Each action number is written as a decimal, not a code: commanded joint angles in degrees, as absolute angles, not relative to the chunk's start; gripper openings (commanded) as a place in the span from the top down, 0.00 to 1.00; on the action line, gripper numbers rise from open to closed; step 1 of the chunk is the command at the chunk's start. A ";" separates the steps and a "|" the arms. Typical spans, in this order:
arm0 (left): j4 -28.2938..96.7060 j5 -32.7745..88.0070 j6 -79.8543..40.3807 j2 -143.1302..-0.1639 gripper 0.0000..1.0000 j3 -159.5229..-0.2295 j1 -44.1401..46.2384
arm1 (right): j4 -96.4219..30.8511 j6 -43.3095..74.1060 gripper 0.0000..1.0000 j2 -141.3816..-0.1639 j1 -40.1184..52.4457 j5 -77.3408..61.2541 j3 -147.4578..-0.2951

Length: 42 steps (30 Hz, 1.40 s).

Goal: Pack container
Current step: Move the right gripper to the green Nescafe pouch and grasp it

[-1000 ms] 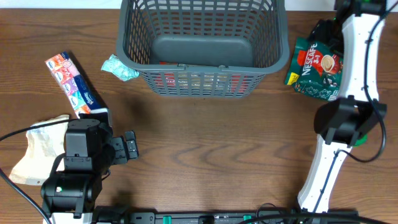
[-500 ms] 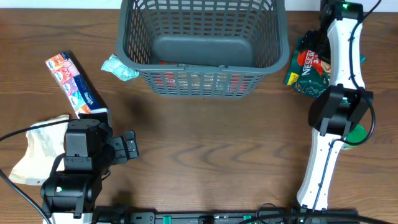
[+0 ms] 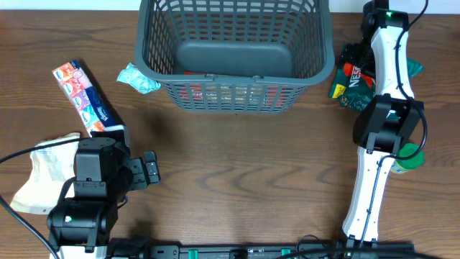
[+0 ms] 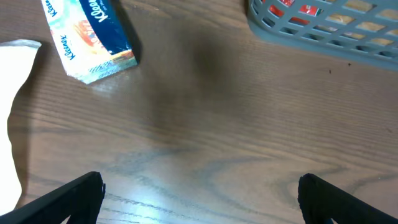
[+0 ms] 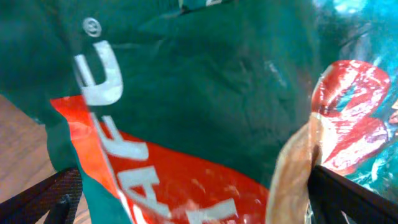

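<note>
The container (image 3: 237, 90), a large dark grey slotted basket, stands at the back centre, with red and pale packets showing through its front wall. Its corner also shows in the left wrist view (image 4: 323, 31). My right gripper (image 3: 356, 61) is open, right of the basket, down over a green and red Nescafe packet (image 3: 352, 85). In the right wrist view that packet (image 5: 186, 112) fills the space between the open fingers (image 5: 193, 199). My left gripper (image 3: 149, 171) is open and empty at the front left, over bare table (image 4: 199, 193).
A long Kleenex tissue pack (image 3: 85, 98) lies at the left, its end visible in the left wrist view (image 4: 93, 37). A small teal packet (image 3: 139, 78) lies by the basket's left corner. A beige bag (image 3: 43, 173) lies at the front left. The other end of the Nescafe packet shows beside my right arm.
My right arm has swung left and down onto the Nescafe packet, now covering most of it. The left arm has not moved.
</note>
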<state>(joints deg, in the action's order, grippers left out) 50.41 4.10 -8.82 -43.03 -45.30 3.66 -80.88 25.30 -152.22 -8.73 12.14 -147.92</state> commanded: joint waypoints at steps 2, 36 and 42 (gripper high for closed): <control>50.54 3.66 -8.91 -42.98 0.01 -46.52 3.95 | -80.47 23.46 0.01 -156.53 -9.08 8.73 -147.46; 50.54 3.66 -8.91 -42.98 0.01 -46.52 3.95 | -82.81 22.00 0.99 -153.47 -8.97 7.25 -146.58; 50.54 3.66 -8.91 -42.98 0.02 -46.52 3.95 | -83.48 21.98 0.99 -146.63 -8.97 7.27 -146.58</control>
